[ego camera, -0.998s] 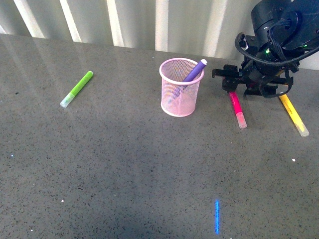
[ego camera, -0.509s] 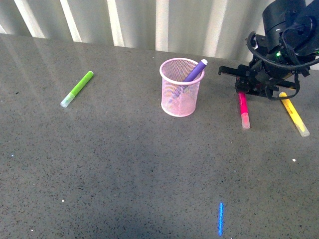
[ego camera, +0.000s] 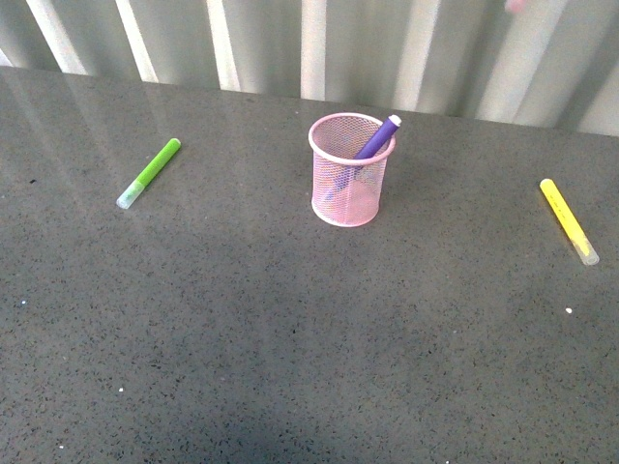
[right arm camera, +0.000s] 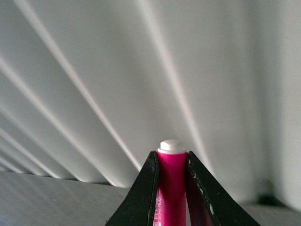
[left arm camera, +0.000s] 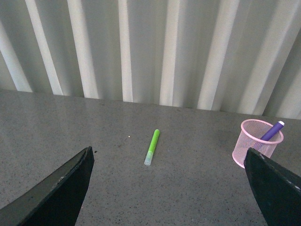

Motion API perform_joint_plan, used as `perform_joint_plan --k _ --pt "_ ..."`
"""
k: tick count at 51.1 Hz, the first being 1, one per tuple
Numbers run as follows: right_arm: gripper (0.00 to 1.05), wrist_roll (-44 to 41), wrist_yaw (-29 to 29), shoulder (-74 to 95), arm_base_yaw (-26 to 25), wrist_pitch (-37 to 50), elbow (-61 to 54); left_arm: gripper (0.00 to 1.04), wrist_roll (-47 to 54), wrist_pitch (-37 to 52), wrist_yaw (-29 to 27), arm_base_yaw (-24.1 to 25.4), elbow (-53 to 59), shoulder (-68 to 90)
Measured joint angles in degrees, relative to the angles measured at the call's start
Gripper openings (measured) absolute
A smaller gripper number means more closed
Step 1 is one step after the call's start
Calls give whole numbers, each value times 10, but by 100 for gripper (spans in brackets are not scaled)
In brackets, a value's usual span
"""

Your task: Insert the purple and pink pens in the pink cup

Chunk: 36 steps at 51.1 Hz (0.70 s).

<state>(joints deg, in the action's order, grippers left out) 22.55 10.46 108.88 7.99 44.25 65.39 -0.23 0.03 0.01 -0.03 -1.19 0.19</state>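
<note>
Pink pen [right arm camera: 172,186] lifted off table [ego camera: 290,338] | pinched inside right pincer [right arm camera: 171,157], end protruding beyond it | left pincer [left arm camera: 167,155] spread

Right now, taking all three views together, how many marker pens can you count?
4. A lime-green marker lies at the left, a yellow marker at the right, the purple pen leans in the pink cup, and the pink pen is gripped in the right hand.
</note>
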Motion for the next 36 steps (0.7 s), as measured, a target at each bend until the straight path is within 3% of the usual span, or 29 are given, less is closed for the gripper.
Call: perform_joint_plan --k 8,18,36 --pt "11 -40 52 6 59 128 -49 98 0 0 0 0 0 0" --pt "11 -97 42 99 97 170 -55 98 0 0 0 0 0 0" --pt "11 -129 47 211 106 199 19 98 0 0 0 0 0 0"
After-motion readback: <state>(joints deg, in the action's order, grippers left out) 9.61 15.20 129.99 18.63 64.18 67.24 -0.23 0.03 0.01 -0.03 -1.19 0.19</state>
